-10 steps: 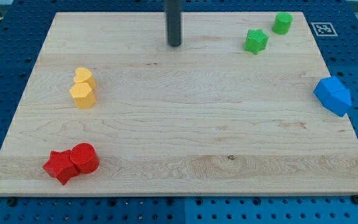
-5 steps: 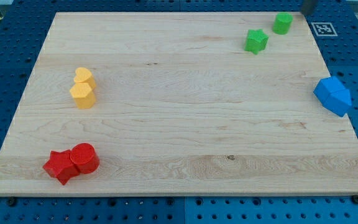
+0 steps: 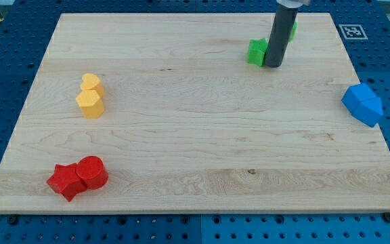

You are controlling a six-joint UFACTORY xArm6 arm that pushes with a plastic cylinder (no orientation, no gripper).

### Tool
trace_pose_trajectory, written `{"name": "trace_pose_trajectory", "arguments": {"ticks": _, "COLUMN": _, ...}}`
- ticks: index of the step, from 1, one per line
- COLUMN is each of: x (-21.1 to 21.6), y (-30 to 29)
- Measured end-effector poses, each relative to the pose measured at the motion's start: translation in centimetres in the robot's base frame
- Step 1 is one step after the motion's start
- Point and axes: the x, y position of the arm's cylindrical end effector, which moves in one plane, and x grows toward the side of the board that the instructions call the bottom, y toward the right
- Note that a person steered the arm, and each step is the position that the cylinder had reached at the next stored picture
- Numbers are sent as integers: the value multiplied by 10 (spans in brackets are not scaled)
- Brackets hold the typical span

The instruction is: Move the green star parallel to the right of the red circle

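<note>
The green star [image 3: 256, 52] lies near the view's top, right of centre, partly hidden by my rod. My tip [image 3: 273, 66] rests on the board, touching the star's right side. The red circle [image 3: 93, 172] sits at the view's bottom left, touching a red star [image 3: 64, 181] on its left. The green star is far up and to the right of the red circle.
A second green block [image 3: 294, 30] shows just behind the rod near the top edge. A yellow heart [image 3: 91, 83] and a yellow hexagon [image 3: 89, 104] touch at the left. Blue blocks [image 3: 362, 104] sit at the right edge. A fiducial marker [image 3: 351, 31] lies off the board's top right corner.
My tip swung from the top centre out past the top right corner, then moved to the green star's right. The star has shifted left and slightly down.
</note>
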Motion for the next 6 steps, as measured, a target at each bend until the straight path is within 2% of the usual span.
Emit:
{"name": "trace_pose_trajectory", "arguments": {"ticks": 2, "x": -55, "y": 16}}
{"name": "trace_pose_trajectory", "arguments": {"ticks": 3, "x": -47, "y": -29}}
{"name": "trace_pose_trajectory", "arguments": {"ticks": 4, "x": -3, "y": -78}}
{"name": "trace_pose_trajectory", "arguments": {"ticks": 5, "x": 48, "y": -87}}
{"name": "trace_pose_trajectory", "arguments": {"ticks": 6, "x": 75, "y": -87}}
